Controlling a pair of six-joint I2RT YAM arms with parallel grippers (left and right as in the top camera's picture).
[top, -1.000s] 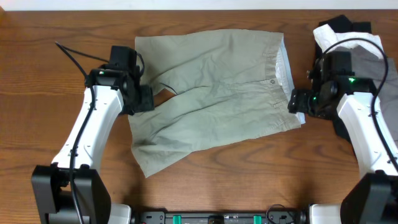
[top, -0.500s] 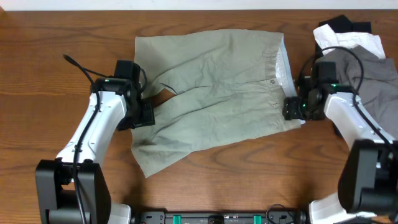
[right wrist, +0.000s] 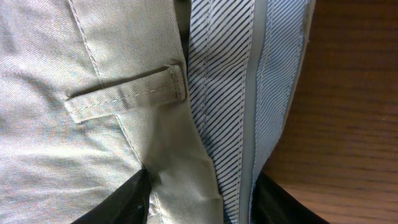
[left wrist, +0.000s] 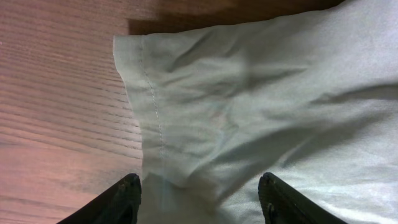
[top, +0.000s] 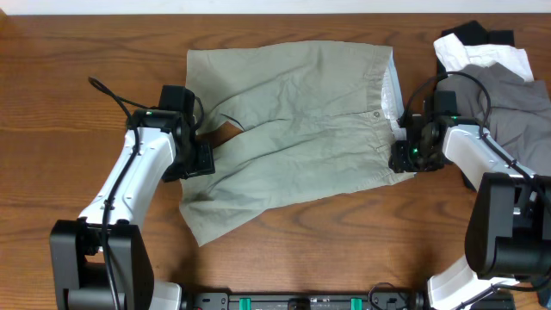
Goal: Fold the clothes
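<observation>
Left wrist: my left tool [left wrist: 199, 198] sits spread astride a leg hem of the shorts [left wrist: 261, 106]. The right tool [right wrist: 202, 202], also spread, straddles the waistband corner. Overhead, the shorts lie flat on the surface [top: 52, 103], and the right tool has just edged inward onto that corner, so I judge both pinches come next.

Arms [top: 129, 185] are white, joints [top: 195, 160] and cables [top: 108, 91] black (green lights [top: 145, 111]).
</observation>
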